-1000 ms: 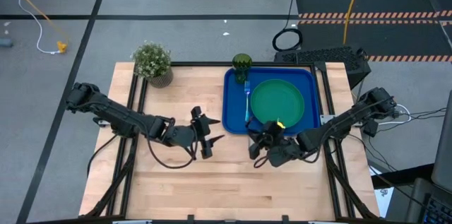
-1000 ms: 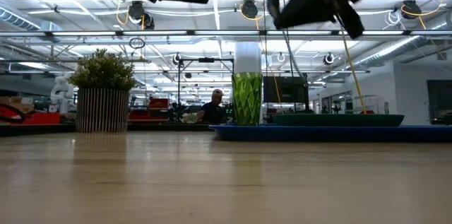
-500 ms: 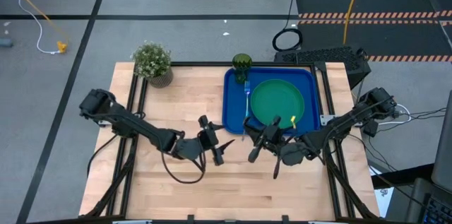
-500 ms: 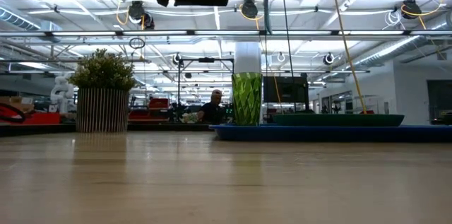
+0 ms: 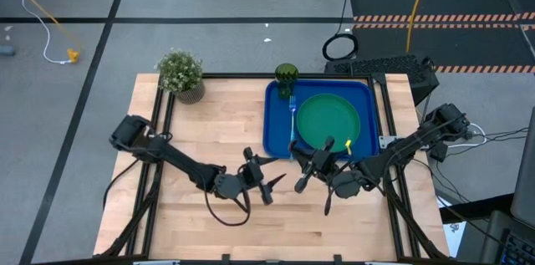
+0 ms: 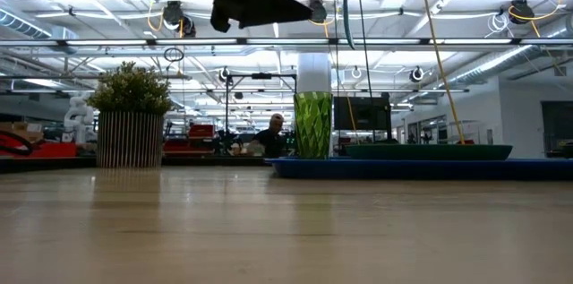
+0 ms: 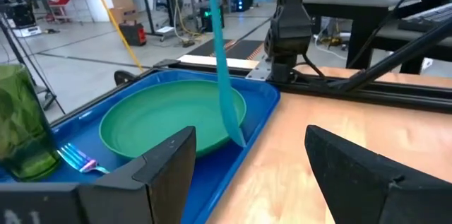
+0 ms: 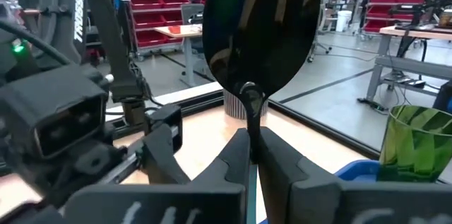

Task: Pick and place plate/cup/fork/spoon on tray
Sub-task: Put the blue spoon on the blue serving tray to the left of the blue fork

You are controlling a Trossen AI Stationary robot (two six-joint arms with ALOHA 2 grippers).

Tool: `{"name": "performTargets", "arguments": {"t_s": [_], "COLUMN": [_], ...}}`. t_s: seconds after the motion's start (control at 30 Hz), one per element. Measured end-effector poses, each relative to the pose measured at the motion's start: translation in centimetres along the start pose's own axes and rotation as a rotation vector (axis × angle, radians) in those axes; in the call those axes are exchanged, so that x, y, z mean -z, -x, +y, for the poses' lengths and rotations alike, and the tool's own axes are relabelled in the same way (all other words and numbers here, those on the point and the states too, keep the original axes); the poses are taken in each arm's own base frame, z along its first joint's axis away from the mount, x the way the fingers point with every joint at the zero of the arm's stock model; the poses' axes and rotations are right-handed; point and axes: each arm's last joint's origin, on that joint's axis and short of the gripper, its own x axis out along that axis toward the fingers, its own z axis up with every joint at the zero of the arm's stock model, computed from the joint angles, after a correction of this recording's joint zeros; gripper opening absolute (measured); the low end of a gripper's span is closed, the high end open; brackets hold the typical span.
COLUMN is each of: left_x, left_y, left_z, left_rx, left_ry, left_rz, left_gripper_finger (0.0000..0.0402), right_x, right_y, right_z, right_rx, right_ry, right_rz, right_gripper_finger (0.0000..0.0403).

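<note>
The blue tray (image 5: 276,135) lies at the table's far right. On it rest the green plate (image 5: 328,120), the fork (image 5: 292,114) left of the plate, and the dark-green cup (image 5: 286,75) upright in the far left corner. My right gripper (image 5: 303,167) hangs above the tray's near left corner, shut on the spoon (image 8: 258,33). The spoon's light-blue handle (image 7: 222,75) hangs down. My left gripper (image 5: 280,173) is open just left of it, above the bare wood. Its fingers (image 7: 169,171) point at the handle's free end (image 7: 236,136), with nothing between them. My right gripper pinches the spoon's neck (image 8: 248,102), just under the bowl, between its two fingers. The fingers lie level, coming from the table's right side, across the spoon. The spoon stands upright with its bowl above the fingers. Its handle (image 6: 345,15) hangs below, clear of tray and table.
A potted plant (image 5: 181,74) stands at the far left corner. Bare wood (image 5: 209,223) stretches over the table's left and near parts. A dark keyboard (image 5: 384,66) lies beyond the near right corner. A person (image 6: 271,136) sits in the room behind.
My left gripper has sunk and gone toward the table's right and near edges, closing on the spoon while staying open. My right gripper rose a little and rolled its wrist early on, bringing the spoon upright, then kept still.
</note>
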Motion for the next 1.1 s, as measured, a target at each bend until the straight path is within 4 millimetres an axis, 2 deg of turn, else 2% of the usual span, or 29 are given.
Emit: {"name": "performTargets", "arguments": {"t_s": [0.4,0.6,0.77,1.1], "left_x": [-1.2,-1.2,-1.1,-1.0], "left_y": [-0.4,0.1,0.3,-0.4], "left_z": [-0.5,-0.9,-1.1,-0.5], "left_rx": [-0.017,-0.001,0.007,-0.011], "left_ry": [-0.03,-0.009,0.022,0.033], "left_rz": [-0.034,-0.037,-0.029,-0.02], "left_gripper_finger": [0.0269,0.0269,0.0268,0.0268], "right_x": [-0.4,-0.5,-0.6,-0.8], "right_y": [-0.1,0.2,0.2,0.1], "right_z": [0.0,0.2,0.5,0.5], "right_rx": [-0.001,-0.018,-0.114,-0.12], "right_ry": [-0.002,-0.02,-0.032,-0.052], "right_rz": [-0.02,-0.028,-0.017,-0.027], "right_gripper_finger": [0.0004,0.0004,0.0004,0.0004]}}
